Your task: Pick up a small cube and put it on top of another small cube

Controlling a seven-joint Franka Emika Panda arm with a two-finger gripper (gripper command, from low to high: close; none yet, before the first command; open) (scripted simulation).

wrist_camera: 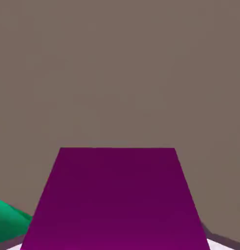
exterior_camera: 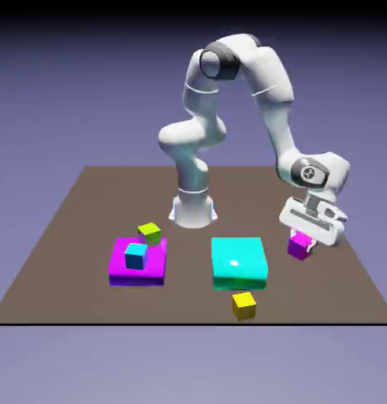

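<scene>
The small magenta cube (exterior_camera: 299, 247) rests on the brown table (exterior_camera: 78, 213) at the exterior view's right. My gripper (exterior_camera: 304, 236) comes down on it from above with its jaws shut on the cube's sides. In the hand view the small magenta cube (wrist_camera: 117, 200) fills the lower middle and hides both fingertips. Whether it has left the table I cannot tell. One small yellow cube (exterior_camera: 243, 304) lies near the table's front edge. A second yellow cube (exterior_camera: 150, 233) sits at the far edge of the large magenta block.
A large flat magenta block (exterior_camera: 137, 270) at the left carries a small blue cube (exterior_camera: 135, 255). A large flat cyan block (exterior_camera: 239, 263) lies in the middle, just left of the gripper; the cyan block's corner (wrist_camera: 7, 222) shows at the hand view's lower left.
</scene>
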